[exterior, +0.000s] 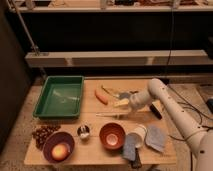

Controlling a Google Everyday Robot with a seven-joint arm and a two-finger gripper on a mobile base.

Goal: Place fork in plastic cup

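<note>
The fork point(112, 114) is a slim silver piece lying flat on the wooden table point(95, 159), just behind the orange bowl point(111, 136). The plastic cup point(137, 135), whitish, lies tipped on its side to the right of that bowl, with its round rim facing the front left. My gripper point(122, 102) hangs low over the table just behind the fork's right end. It points left, stands open, and has nothing between its fingers. The arm point(165, 102) reaches in from the right.
A green tray point(46, 102) sits at the back left. An orange carrot point(101, 96) and yellowish peels point(111, 92) lie by the gripper. A black-handled knife point(155, 111), grey cloth point(155, 138), blue sponge point(129, 147), small metal cup point(83, 131), purple bowl point(50, 141) and grapes point(43, 134) surround the front.
</note>
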